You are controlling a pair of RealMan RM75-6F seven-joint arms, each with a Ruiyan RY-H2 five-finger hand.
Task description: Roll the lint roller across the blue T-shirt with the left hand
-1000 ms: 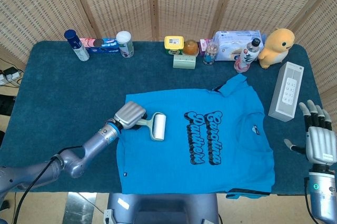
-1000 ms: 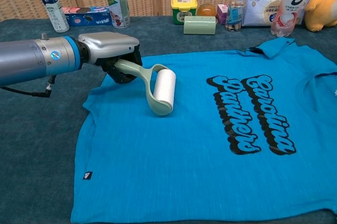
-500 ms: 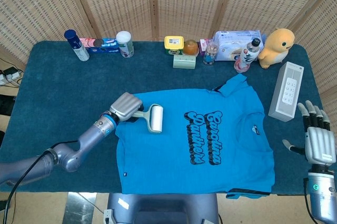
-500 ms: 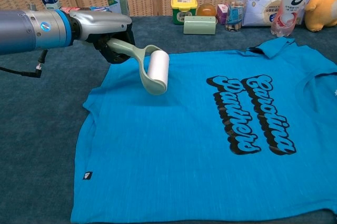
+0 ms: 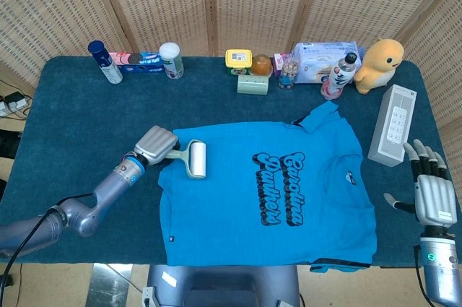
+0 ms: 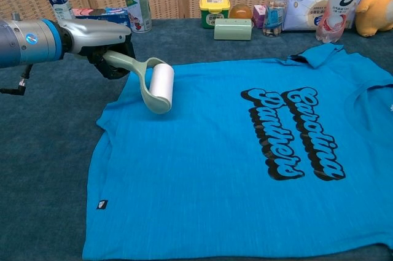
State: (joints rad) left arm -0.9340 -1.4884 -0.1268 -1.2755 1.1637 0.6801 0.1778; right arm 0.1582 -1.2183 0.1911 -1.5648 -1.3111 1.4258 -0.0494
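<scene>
Left hand: left hand point(image 6: 101, 43) grips the pale green handle of the lint roller point(image 6: 155, 86), fingers wrapped around it, at the shirt's left edge.
Lint roller: white roll is over the blue T-shirt point(image 6: 245, 163) near its upper left corner, by the hem.
Blue T-shirt: spread flat on the table point(image 5: 86, 119), black lettering across the chest, collar toward the right.
Right hand: right hand point(image 5: 432, 193) upright off the table's right edge, fingers extended and apart, holding nothing.
Nearby: white power strip point(image 5: 392, 125) beside the shirt's right side.
</scene>
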